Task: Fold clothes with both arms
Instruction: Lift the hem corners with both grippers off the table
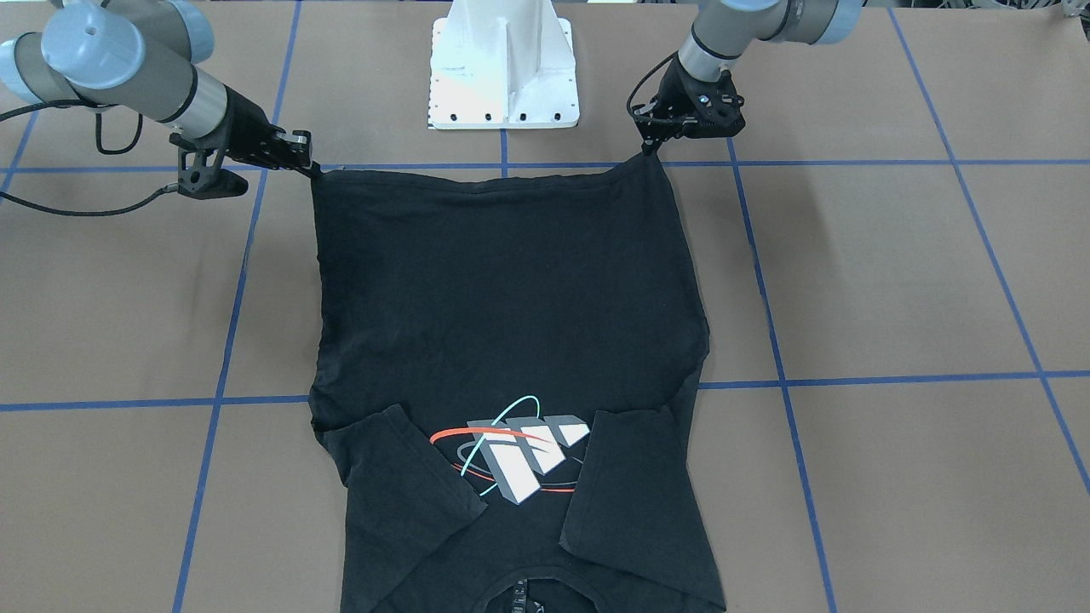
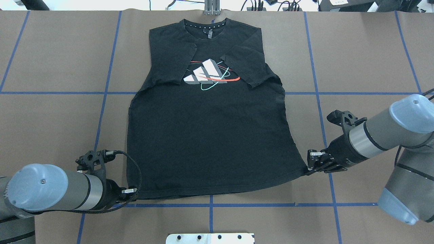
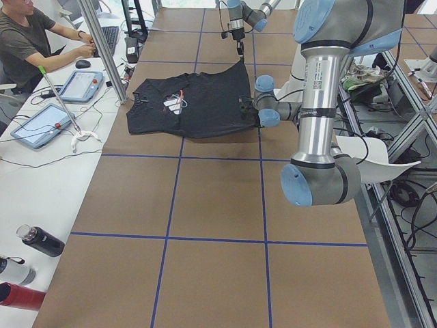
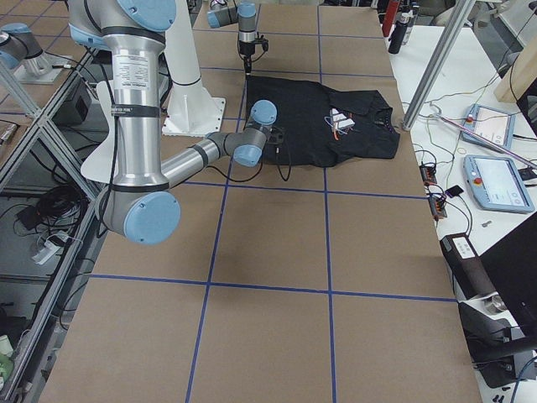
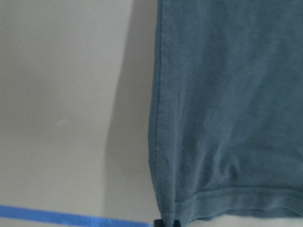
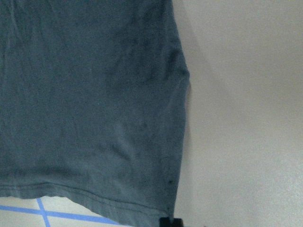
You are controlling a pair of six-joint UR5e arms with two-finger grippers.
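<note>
- Overhead exterior shows you the table (image 2: 356,51) with the black T-shirt (image 2: 210,135) spread on it, front up, its hem end lifted off the table. Its collar is at the far edge and its hem is nearest the robot.
- Your left arm (image 2: 54,189) and right arm (image 2: 383,130) reach in low from opposite sides. If they rise or travel unevenly, the fold will likely land skewed.
- Both sleeves (image 2: 169,64) lie folded inward over the chest, flanking the logo (image 2: 208,73). A fast carry-over could flip them back out.
- The left gripper (image 2: 134,195) is closed on the near-left hem corner, and the right gripper (image 2: 310,166) is closed on the near-right one. Each bite takes only the very tip of cloth, so tension between them could pull a corner free. You cannot tell whether both layers are caught.
</note>
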